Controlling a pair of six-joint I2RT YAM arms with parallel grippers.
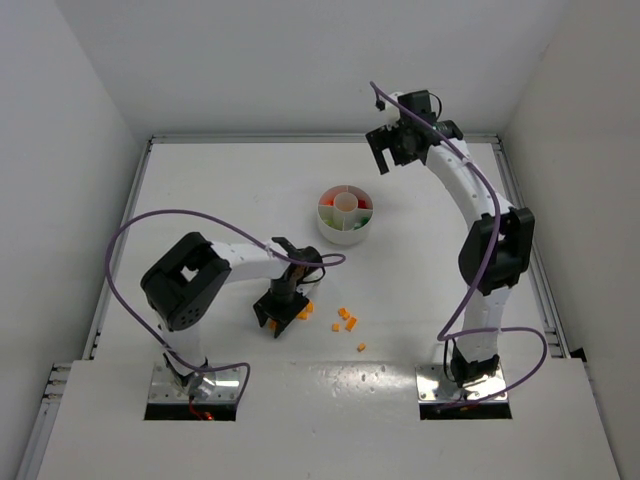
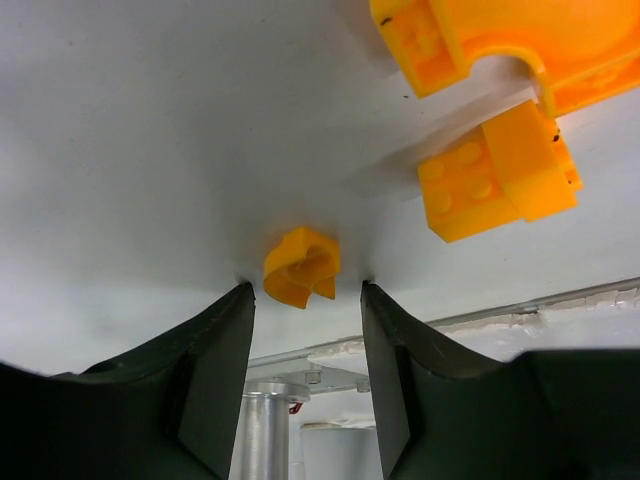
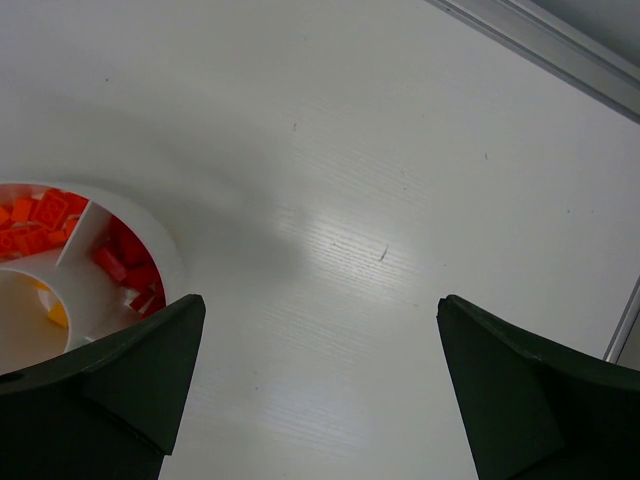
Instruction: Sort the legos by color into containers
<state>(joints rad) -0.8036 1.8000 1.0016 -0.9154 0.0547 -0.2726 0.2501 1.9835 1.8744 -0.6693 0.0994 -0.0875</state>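
Note:
Several orange legos point(image 1: 345, 320) lie loose on the white table in front of the arms. My left gripper point(image 1: 273, 322) is low over the table at the left end of this scatter, open. In its wrist view a tiny orange lego point(image 2: 301, 266) lies just at the fingertips, with a gap to each finger point(image 2: 215, 350). Two bigger orange legos point(image 2: 497, 175) lie beyond it to the right. The round white dish point(image 1: 346, 230) stands further back, its containers holding orange point(image 3: 40, 220), red point(image 3: 125, 265) and yellow point(image 3: 55, 315) legos. My right gripper point(image 1: 382, 155) hangs open and empty, high beyond the dish.
A raised rail point(image 1: 320, 138) borders the table at the back, and white walls stand on both sides. The left arm's purple cable point(image 1: 180, 215) loops above the table. Bare table point(image 3: 380, 200) lies under the right gripper point(image 3: 320, 300), with the dish rim point(image 3: 175, 262) to its left.

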